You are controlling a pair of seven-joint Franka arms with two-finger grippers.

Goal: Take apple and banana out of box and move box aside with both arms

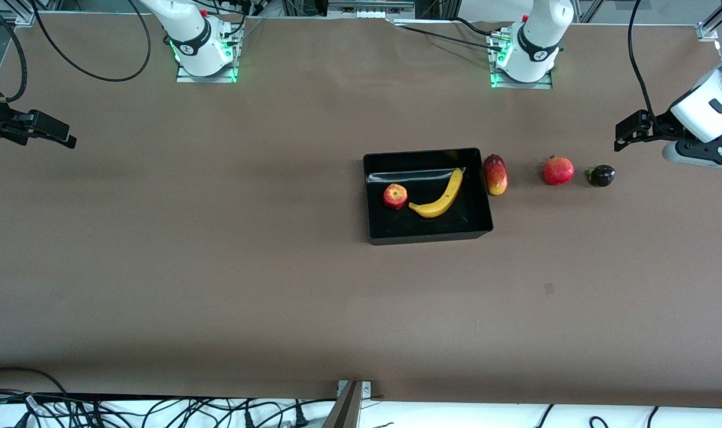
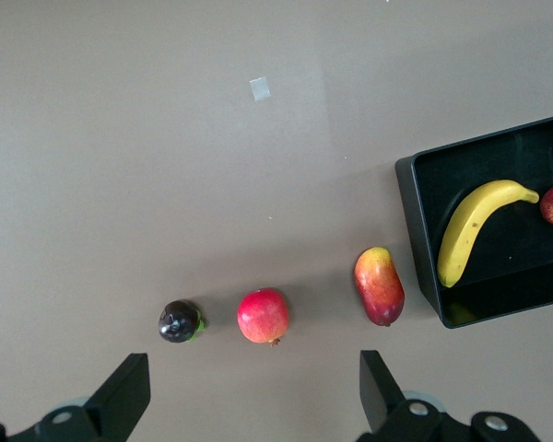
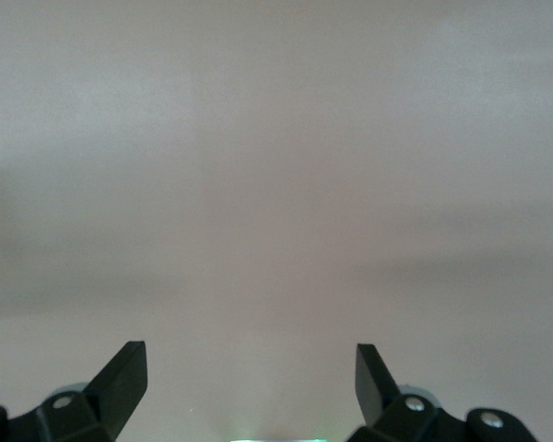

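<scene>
Up over the bare table [image 1: 218, 267] at its own end, the right gripper [image 1: 55, 134] hangs with fingers spread, holding nothing. Midtable, the box [image 1: 426, 238] holds the apple [image 1: 395, 196] beside the banana [image 1: 441, 197]. Next come a mango [image 1: 495, 174] just off its wall, a pomegranate [image 1: 558, 170], a dark fruit [image 1: 600, 175]. Over that end, the left gripper [image 1: 628, 134] hangs open and empty.

Even, soft overhead light, faint shadows beside the fruits, glare on the glossy box [image 1: 427, 233], right wrist view hazy.
</scene>
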